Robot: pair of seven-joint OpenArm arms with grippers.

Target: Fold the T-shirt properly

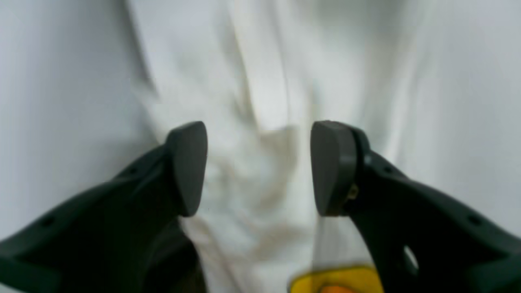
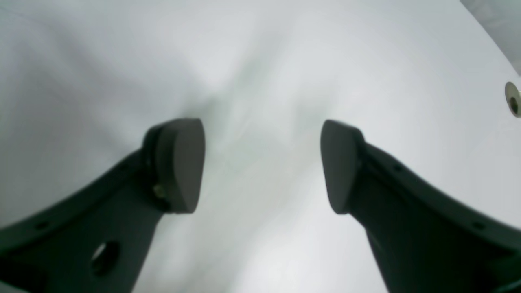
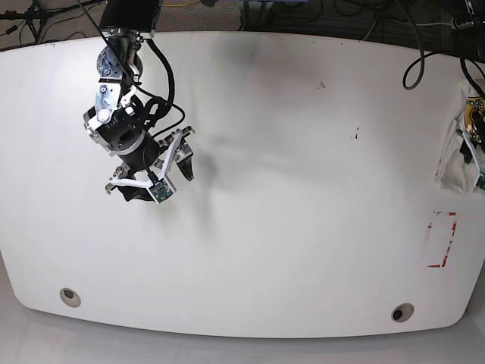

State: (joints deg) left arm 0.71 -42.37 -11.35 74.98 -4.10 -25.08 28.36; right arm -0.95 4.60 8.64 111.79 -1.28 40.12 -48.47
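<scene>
From the base view I see the broad white oval tabletop (image 3: pixel 288 189) with the off-white, wrinkled cotton T-shirt (image 3: pixel 458 148) bunched at its far right edge, a narrow heap whose long axis runs roughly up and down the picture; part of it is cut off by the frame. The left wrist view gives me what the base view cannot: the cloth close up (image 1: pixel 268 81), creased in long folds running away from the camera, with the yellow-orange printed badge (image 1: pixel 336 280) at the bottom edge. My left tool (image 1: pixel 259 167) is over the fabric, its two dark pads spread wide with nothing between them; I cannot tell whether they touch the cloth. The right wrist view shows only bare tabletop (image 2: pixel 260 61) beneath my right tool (image 2: pixel 262 165), also spread apart and empty. In the base view that right tool (image 3: pixel 155 171) sits at the upper left, its arm reaching down from the far edge, well apart from the shirt.
</scene>
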